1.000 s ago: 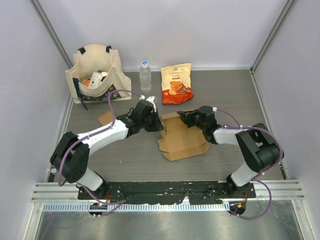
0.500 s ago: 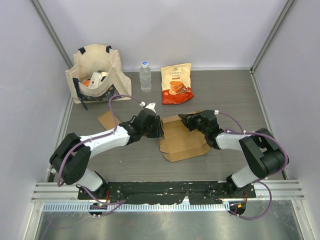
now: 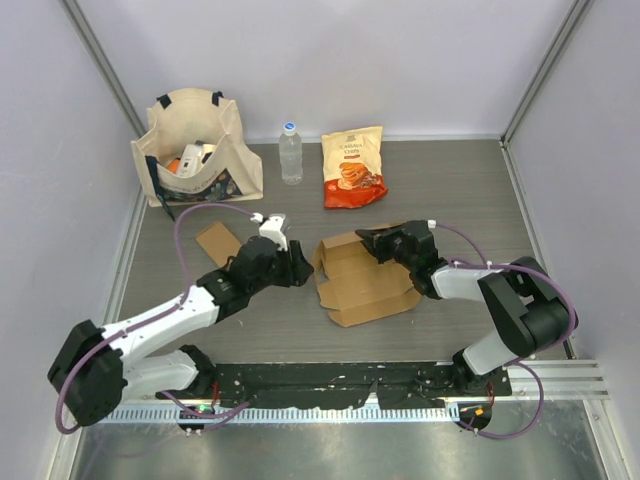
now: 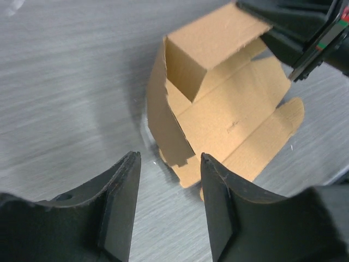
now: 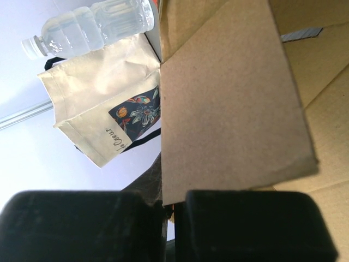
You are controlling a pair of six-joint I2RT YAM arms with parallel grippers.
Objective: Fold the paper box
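The paper box (image 3: 362, 275) lies partly folded near the middle of the tabletop (image 3: 450, 180), a little toward the right edge. It is plain brown cardboard. Most of its panels are flat on the surface, and a rounded tab points toward the near right corner. In the left wrist view the box (image 4: 234, 117) has its left side wall standing up and slightly bowed, and a flap at its far end is raised and bent over the panel.

The right arm (image 3: 470, 275) reaches in from the right edge. The right jaws are pressed together, pinching that raised far flap. In the right wrist view the flap's (image 5: 229, 103) lower edge runs down into the thin slit between them.

The left arm (image 3: 190, 310) stretches from the near left corner toward the box. The left jaws are spread with nothing between them, stopping just short of the box's standing left wall and not touching it.

A cream tote bag (image 3: 195, 140) with items inside sits at the far left corner. A clear water bottle (image 3: 290, 152) stands along the far edge, with an orange snack bag (image 3: 352, 165) just to its right. A small cardboard scrap (image 3: 217, 242) lies flat on the tabletop, on the near side of the tote bag.
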